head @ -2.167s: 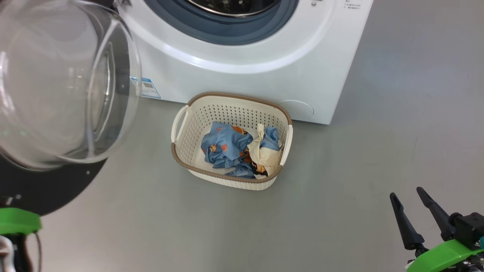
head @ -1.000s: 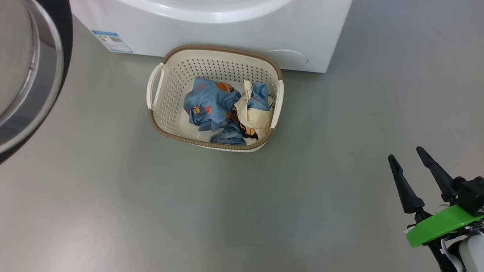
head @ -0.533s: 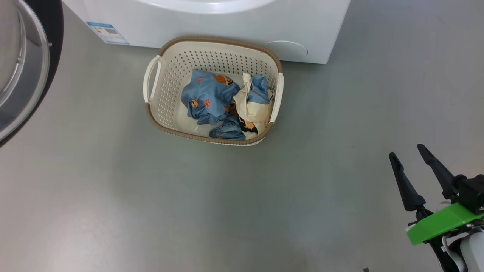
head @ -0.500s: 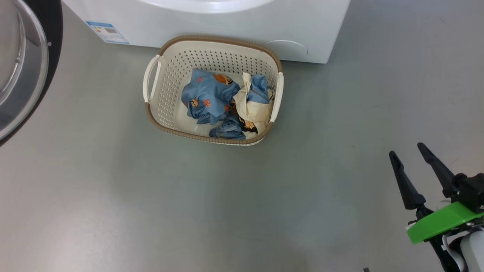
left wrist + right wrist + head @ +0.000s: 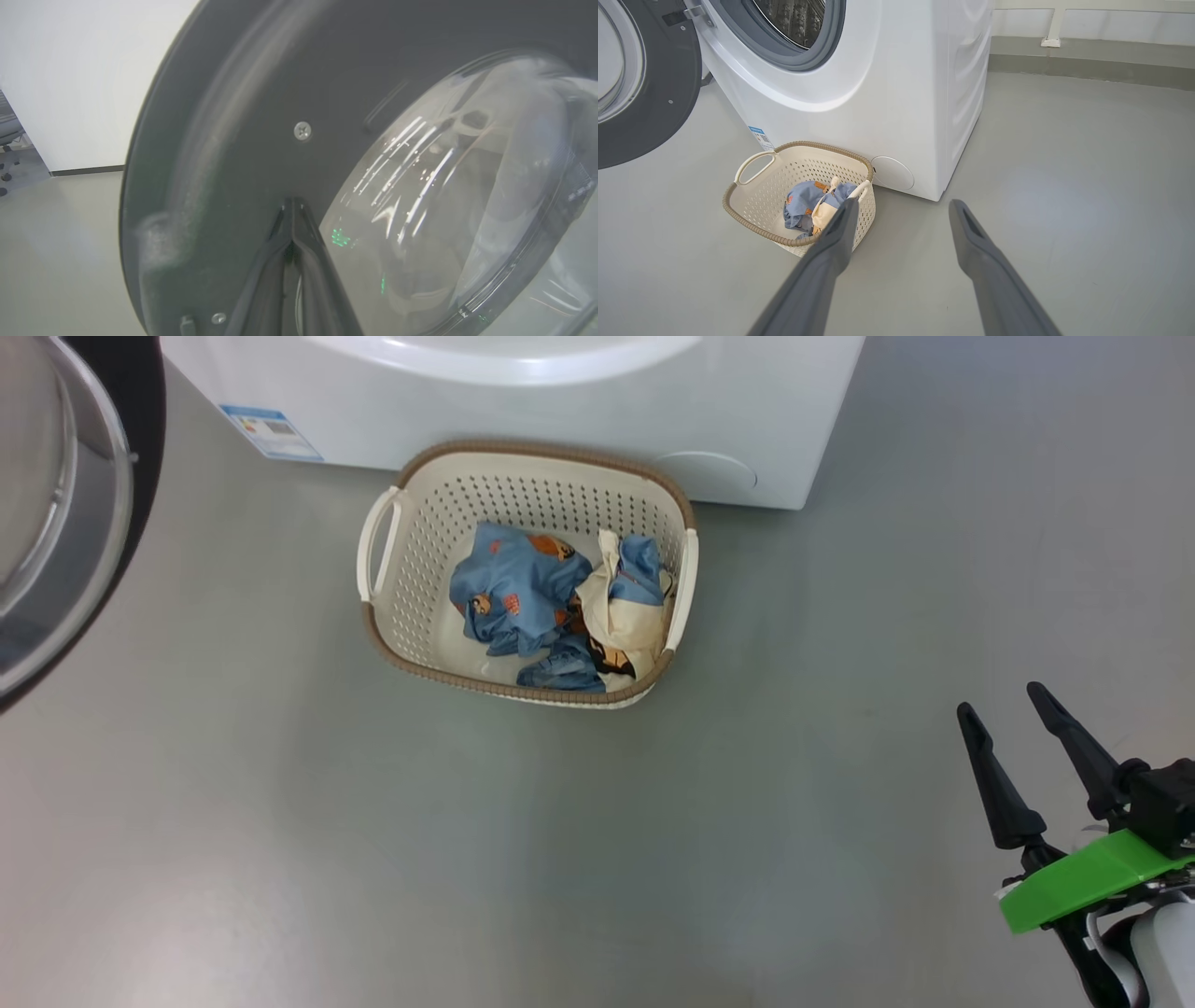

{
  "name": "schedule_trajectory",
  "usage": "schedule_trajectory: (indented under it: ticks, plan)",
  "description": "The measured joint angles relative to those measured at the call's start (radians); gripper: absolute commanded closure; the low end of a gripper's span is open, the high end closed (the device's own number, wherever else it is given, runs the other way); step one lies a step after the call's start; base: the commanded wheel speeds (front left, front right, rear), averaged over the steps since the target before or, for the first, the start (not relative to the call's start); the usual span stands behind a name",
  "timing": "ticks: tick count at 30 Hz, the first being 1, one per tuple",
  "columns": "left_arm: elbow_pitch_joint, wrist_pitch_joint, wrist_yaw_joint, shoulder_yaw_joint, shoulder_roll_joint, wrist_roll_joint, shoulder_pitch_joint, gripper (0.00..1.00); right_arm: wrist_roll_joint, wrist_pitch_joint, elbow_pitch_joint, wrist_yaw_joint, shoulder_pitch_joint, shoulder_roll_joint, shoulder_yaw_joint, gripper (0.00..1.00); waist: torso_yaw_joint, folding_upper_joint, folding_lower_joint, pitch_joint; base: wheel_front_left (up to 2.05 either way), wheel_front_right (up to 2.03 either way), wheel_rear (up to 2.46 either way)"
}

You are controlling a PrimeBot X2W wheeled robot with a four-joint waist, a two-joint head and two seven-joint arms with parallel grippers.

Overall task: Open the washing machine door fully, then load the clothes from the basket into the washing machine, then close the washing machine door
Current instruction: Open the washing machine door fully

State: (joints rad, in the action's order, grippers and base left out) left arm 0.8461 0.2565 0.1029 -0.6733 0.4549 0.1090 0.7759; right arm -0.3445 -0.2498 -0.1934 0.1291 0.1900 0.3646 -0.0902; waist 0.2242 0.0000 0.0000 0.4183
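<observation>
the washing machine door [image 5: 145, 429] hangs open on the left. the left gripper [image 5: 292, 203] is pressed together by its dark ring. the right gripper [image 5: 1001, 700] is spread wide, holding nothing. the clothes [image 5: 523, 588] lie in the basket [image 5: 546, 450], just in front of the washing machine [image 5: 597, 401]. its blue label [image 5: 271, 431] is too small to read.

The washing machine [image 5: 579, 420] stands on the grey floor [image 5: 373, 859], its white lower front bearing a blue label sticker [image 5: 272, 432] and a round flap [image 5: 707, 471]. The basket [image 5: 439, 674] sits on the floor just before that front. The clothes [image 5: 537, 593] lie bunched inside it, blue printed fabric beside cream cloth. The washing machine door [image 5: 142, 457] hangs swung out to the left. The right claw [image 5: 1001, 700], fingers spread and empty, hovers over bare floor well apart from the basket.
</observation>
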Motion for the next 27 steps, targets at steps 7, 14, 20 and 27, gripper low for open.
schedule_trajectory:
  ticks: [7, 14, 20, 27]
  plan:
    - [-0.084, 0.0, 0.017, 0.003, -0.053, 0.001, -0.078, 1.0, 0.0, 0.0, -0.006, 0.0, -0.014, -0.022, 0.004, 0.0, 0.0, 0.0, 0.0, -0.049, 0.0, 0.0, 0.0]
    - [-0.206, 0.0, 0.025, 0.061, -0.124, 0.022, -0.195, 1.0, 0.0, 0.0, -0.011, 0.0, -0.053, -0.035, 0.009, 0.0, 0.003, 0.0, 0.0, -0.111, 0.0, 0.0, 0.0]
    - [-0.313, 0.0, 0.026, 0.159, -0.157, 0.088, -0.333, 0.36, 0.0, 0.0, -0.01, 0.0, -0.085, -0.044, 0.019, 0.0, 0.001, 0.0, 0.0, -0.172, 0.0, 0.0, 0.0]
    - [-0.431, 0.0, 0.026, 0.253, -0.209, 0.14, -0.488, 0.0, 0.0, 0.0, -0.01, 0.0, -0.126, -0.062, 0.034, 0.0, -0.007, 0.0, 0.0, -0.247, 0.0, 0.0, 0.0]
